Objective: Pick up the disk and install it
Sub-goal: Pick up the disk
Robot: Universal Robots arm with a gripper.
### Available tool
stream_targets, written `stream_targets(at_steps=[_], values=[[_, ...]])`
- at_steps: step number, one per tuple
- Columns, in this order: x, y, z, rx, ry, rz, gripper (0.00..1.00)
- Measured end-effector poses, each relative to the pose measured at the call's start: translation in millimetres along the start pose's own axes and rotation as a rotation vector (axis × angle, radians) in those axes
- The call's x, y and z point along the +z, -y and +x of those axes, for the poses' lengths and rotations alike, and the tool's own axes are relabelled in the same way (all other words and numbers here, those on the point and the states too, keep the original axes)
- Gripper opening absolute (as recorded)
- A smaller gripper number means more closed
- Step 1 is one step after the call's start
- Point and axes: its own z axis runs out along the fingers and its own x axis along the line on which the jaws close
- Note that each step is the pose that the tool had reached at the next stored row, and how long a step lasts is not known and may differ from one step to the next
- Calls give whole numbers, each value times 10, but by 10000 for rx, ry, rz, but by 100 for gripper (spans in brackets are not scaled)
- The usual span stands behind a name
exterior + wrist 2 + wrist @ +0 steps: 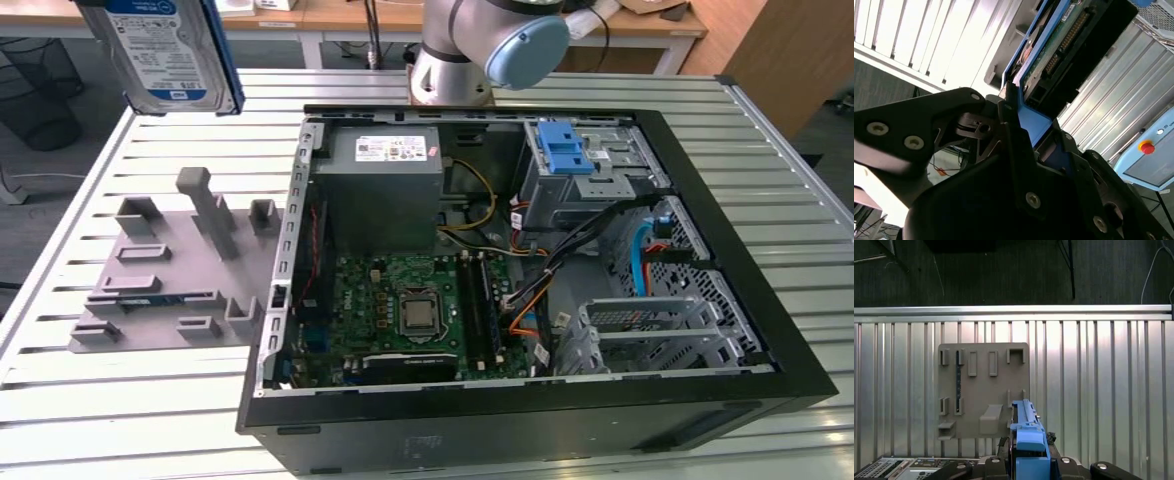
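Note:
The disk, a silver hard drive with a white-and-blue label in a blue plastic carrier, hangs upright in the air. It is above the table's far corner at the exterior view's left, well clear of the open computer case. In the second wrist view my gripper is shut on the blue carrier end of the disk, whose circuit-board side shows. In the first wrist view the disk is seen edge-on, rising from the gripper high above the table.
The case lies open on the slatted metal table. It holds a grey power-supply box, a metal bay with a blue latch, a motherboard and a drive cage. A grey fixture plate lies beside the case. The arm's base stands behind it.

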Motion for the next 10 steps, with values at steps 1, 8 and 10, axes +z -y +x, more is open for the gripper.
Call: stream_targets(at_steps=[1, 8, 10], values=[[-1, 4, 0, 0, 0, -1, 36], [-1, 35, -1, 0, 0, -1, 36], [-1, 44, -1, 0, 0, -1, 36]])
